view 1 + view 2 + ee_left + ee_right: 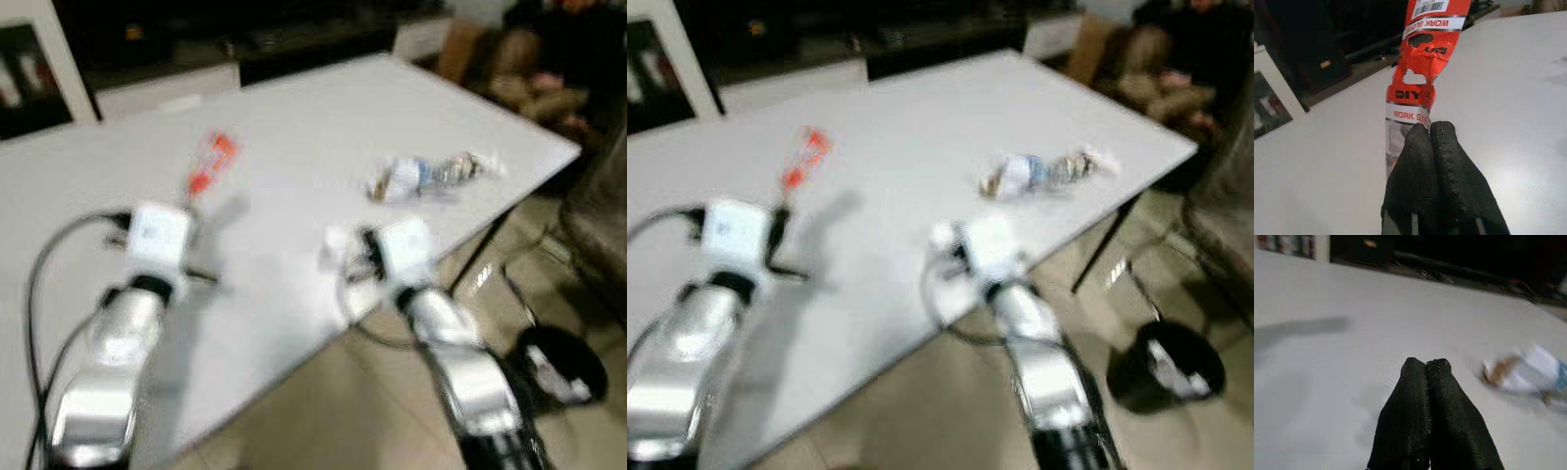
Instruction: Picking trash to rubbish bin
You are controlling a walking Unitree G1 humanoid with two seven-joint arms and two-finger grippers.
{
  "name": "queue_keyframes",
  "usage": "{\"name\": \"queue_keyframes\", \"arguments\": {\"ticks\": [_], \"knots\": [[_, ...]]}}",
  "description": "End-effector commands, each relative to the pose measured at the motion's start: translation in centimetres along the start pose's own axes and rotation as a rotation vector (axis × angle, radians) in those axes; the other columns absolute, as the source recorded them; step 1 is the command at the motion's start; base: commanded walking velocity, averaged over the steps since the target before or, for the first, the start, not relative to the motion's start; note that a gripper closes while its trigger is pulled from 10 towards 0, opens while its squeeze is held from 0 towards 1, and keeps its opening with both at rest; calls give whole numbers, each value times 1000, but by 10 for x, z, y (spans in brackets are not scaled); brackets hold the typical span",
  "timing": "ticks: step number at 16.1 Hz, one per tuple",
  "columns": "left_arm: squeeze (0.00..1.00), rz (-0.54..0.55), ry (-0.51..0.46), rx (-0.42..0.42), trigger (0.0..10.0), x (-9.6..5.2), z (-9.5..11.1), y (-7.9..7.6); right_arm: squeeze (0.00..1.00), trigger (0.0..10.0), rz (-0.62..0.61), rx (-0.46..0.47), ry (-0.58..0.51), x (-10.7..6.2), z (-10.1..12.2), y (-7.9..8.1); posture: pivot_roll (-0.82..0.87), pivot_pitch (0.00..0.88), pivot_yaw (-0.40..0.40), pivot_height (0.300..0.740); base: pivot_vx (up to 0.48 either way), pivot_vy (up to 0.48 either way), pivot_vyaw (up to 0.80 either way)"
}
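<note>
A red and white work-glove wrapper (1422,58) sticks out from my left gripper (1429,128), which is shut on its lower end. In the left eye view the wrapper (211,162) hangs over the white table (294,117), left of centre, and casts a shadow on it. Crumpled white, blue and clear plastic trash (426,176) lies near the table's right edge. My right gripper (1425,363) is shut with nothing in it, low over the table, a short way from that trash (1528,372). A black rubbish bin (560,367) stands on the floor to the right, below the table.
The table's near edge runs diagonally past my right arm, with tiled floor (323,411) below it. A dark chair (598,225) stands at the right, beyond the bin. Dark furniture (196,29) lines the far side. The eye views are blurred.
</note>
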State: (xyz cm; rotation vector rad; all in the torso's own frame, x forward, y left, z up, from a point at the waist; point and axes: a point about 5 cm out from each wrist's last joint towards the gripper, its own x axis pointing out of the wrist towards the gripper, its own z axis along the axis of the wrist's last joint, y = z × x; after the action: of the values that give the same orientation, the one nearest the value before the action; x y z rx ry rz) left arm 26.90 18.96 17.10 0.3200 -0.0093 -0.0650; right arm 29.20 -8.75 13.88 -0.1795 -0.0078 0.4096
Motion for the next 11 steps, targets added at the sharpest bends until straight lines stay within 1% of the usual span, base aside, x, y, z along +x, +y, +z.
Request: {"name": "queue_keyframes", "arguments": {"ticks": [1, 2, 3, 5, 6, 7, 8, 9, 11], "knots": [[0, -24, -11, -6, 10000, 0, 3, -8, 0, 10000, 6, -3, 46, -5, -9, -9, 54, 46, -57, 740, 360, 0, 0], [0, -13, -8, -6, 10000, -1, 3, -6, 0, 10000, 38, -35, 46, -4, -9, -6, 57, 45, -61, 740, 356, 0, 0], [0, -4, -5, -6, 10000, -3, 2, -5, 0, 10000, 36, -30, 42, -3, -8, -5, 62, 46, -66, 740, 356, 0, 0], [0, -8, -2, -42, 10000, -6, 2, -5, 0, 10000, 31, -4, 43, -2, -5, -7, 67, 49, -69, 740, 0, 0, 0], [0, -19, 16, -36, 10000, -7, 0, -5, 0, 10000, 39, -10, 38, -3, -4, -7, 68, 50, -67, 740, 0, 0, 0], [0, -40, 40, -10, 10000, -8, -3, -7, 573, 10000, 65, 55, 62, -8, -5, -8, 66, 51, -64, 740, 0, 0, 0], [0, -57, 48, 14, 10000, -10, -5, -7, 1000, 10000, 102, 86, 109, -13, -9, -9, 66, 51, -64, 740, 0, 0, 0], [0, -87, 44, 22, 10000, -11, -6, -8, 1000, 10000, 121, 88, 146, -15, -11, -11, 61, 53, -57, 740, 0, 0, 0], [0, -158, 61, 32, 10000, -11, -7, -13, 1000, 10000, 140, 129, 185, -18, -11, -18, 61, 52, -52, 740, 0, 0, 0]]}}
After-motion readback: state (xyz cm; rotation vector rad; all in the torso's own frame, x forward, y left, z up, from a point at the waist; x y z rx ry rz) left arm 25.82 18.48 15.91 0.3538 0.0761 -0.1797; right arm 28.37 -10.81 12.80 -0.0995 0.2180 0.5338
